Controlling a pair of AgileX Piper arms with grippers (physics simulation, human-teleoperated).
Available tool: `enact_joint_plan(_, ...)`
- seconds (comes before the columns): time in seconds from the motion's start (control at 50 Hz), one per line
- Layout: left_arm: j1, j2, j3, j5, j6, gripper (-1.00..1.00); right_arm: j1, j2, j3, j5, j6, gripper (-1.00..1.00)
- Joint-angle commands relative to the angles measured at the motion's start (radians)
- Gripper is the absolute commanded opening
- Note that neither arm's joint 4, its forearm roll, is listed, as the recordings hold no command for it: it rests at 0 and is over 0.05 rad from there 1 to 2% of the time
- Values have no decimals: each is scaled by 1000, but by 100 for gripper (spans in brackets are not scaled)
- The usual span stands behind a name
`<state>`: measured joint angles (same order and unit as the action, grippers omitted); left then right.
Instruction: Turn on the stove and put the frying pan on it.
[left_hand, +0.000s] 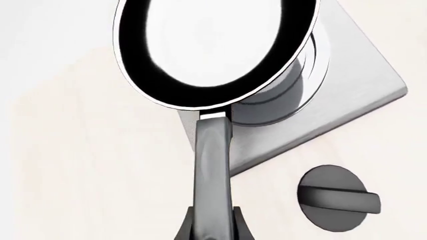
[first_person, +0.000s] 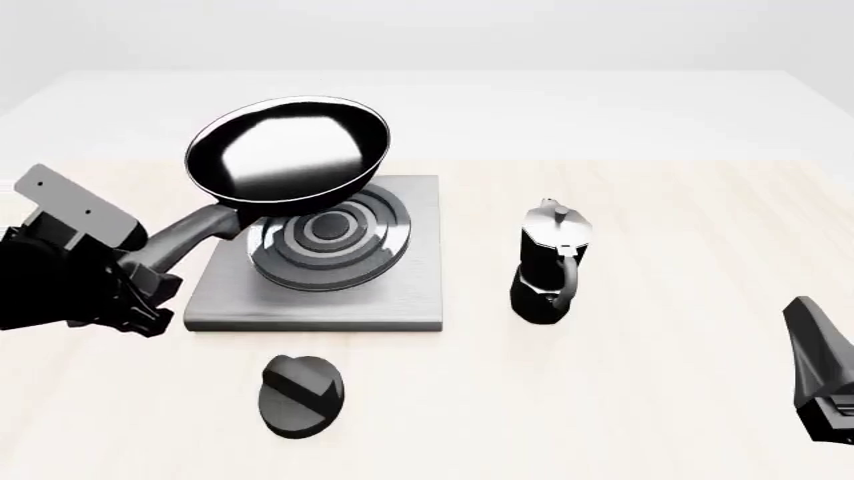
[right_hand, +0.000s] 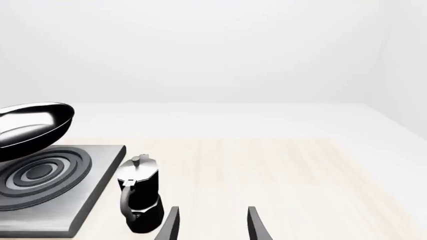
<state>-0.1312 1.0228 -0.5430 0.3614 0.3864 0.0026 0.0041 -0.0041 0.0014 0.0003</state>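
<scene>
The glossy black frying pan (first_person: 291, 150) hangs tilted in the air over the back left part of the stove's ring burner (first_person: 328, 236). My left gripper (first_person: 142, 278) is shut on the end of the pan's long black handle (left_hand: 213, 165). Only the fingertips show beside the handle in the left wrist view. The grey stove plate (first_person: 400, 300) lies flat on the table, with its round black knob (first_person: 300, 394) just in front of it. My right gripper (right_hand: 212, 227) is open and holds nothing, low at the front right (first_person: 817, 375), far from the stove.
A black moka pot (first_person: 550, 262) stands upright to the right of the stove plate, between it and my right gripper, and it also appears in the right wrist view (right_hand: 140, 202). The light wooden table (first_person: 641, 400) stretches to the right and toward the front edge.
</scene>
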Motion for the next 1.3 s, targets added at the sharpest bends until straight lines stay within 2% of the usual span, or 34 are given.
enact_joint_plan(0.02, -14, -8, -19, -8, 11, -100, 0, 0, 0, 0, 0, 100)
enact_joint_plan(1.3, -54, 13, 46, -35, -1, -100, 0, 0, 0, 0, 0, 100)
